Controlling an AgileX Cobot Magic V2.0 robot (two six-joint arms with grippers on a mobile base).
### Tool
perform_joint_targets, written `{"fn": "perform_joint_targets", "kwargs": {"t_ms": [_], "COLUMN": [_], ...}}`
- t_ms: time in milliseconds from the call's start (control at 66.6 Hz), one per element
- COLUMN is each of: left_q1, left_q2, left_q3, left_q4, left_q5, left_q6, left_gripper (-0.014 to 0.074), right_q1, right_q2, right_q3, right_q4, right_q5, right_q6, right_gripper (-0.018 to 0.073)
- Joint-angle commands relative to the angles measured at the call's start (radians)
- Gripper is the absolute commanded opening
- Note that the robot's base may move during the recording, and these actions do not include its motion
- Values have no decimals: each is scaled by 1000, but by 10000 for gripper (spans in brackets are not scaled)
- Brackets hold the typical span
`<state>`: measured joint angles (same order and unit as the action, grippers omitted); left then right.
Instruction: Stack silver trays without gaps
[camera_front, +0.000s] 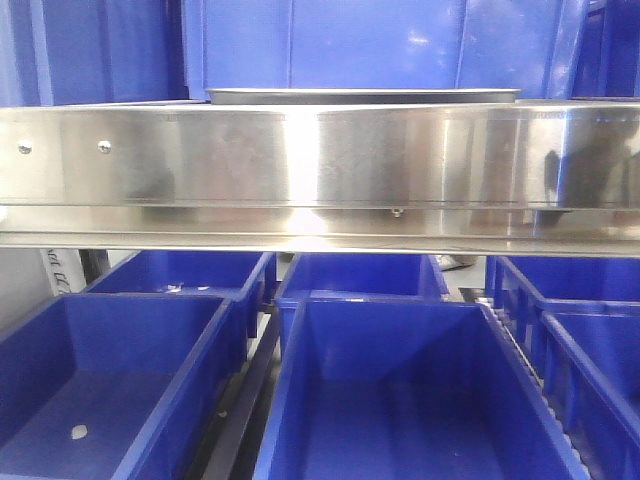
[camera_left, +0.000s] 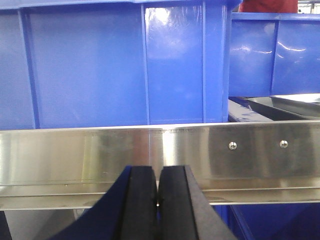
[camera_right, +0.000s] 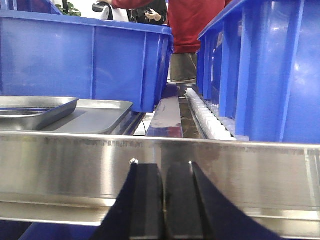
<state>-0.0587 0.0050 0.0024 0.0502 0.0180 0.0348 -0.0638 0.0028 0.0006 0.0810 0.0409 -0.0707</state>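
Two silver trays show in the right wrist view on the shelf behind the rail: one (camera_right: 35, 111) at far left lies tilted over the edge of a flatter one (camera_right: 95, 116). A tray rim (camera_front: 362, 96) shows edge-on above the rail in the front view, and a tray (camera_left: 290, 104) shows at the right of the left wrist view. My left gripper (camera_left: 158, 172) is shut and empty in front of the shiny rail. My right gripper (camera_right: 164, 170) is shut and empty, also in front of the rail. Neither gripper shows in the front view.
A broad shiny steel shelf rail (camera_front: 320, 170) with screws spans all views. Deep blue bins (camera_front: 400, 390) fill the lower level; more blue bins (camera_right: 80, 60) stand on the shelf behind and beside the trays. A roller track (camera_right: 207, 117) runs between bins. A person in red (camera_right: 192, 30) stands behind.
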Motion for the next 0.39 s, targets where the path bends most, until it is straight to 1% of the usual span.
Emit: {"fn": "perform_joint_targets", "kwargs": {"t_ms": [0, 375], "left_q1": [5, 5], "left_q2": [-5, -5], "left_q3": [-2, -2], "left_q4": [5, 5], "left_q5": [-24, -24], "left_q6": [6, 6], "left_gripper": [12, 12], "right_q1": [-3, -3], "right_q2": [-3, -3], "right_q3": [-1, -1], "right_q4": [-4, -4], "right_q5": [-20, -20], "right_q6": [1, 1], "right_gripper": [-17, -17]}}
